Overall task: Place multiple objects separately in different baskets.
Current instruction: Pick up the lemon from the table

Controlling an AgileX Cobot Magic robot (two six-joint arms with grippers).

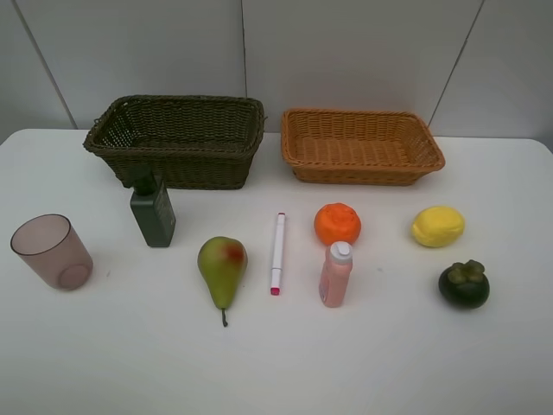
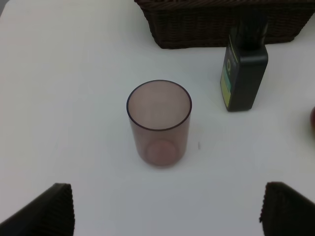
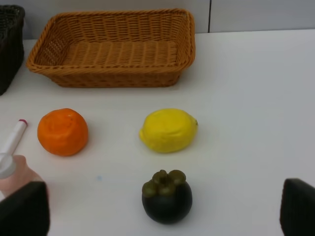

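Observation:
On the white table stand a dark olive-brown basket [image 1: 177,138] and a light orange-tan basket [image 1: 361,144], both empty. In front lie a mauve cup [image 1: 52,251], dark green bottle [image 1: 153,212], pear [image 1: 222,266], marker [image 1: 277,252], orange [image 1: 337,224], pink bottle [image 1: 335,274], lemon [image 1: 438,226] and mangosteen [image 1: 464,284]. No arm shows in the high view. My left gripper [image 2: 167,211] is open, back from the cup [image 2: 159,123]. My right gripper [image 3: 162,211] is open, back from the mangosteen [image 3: 167,196] and lemon [image 3: 168,130].
The baskets stand side by side at the table's far edge against a grey panelled wall. The objects lie in a loose row across the table's middle, with gaps between them. White table [image 1: 276,363] stretches in front of them.

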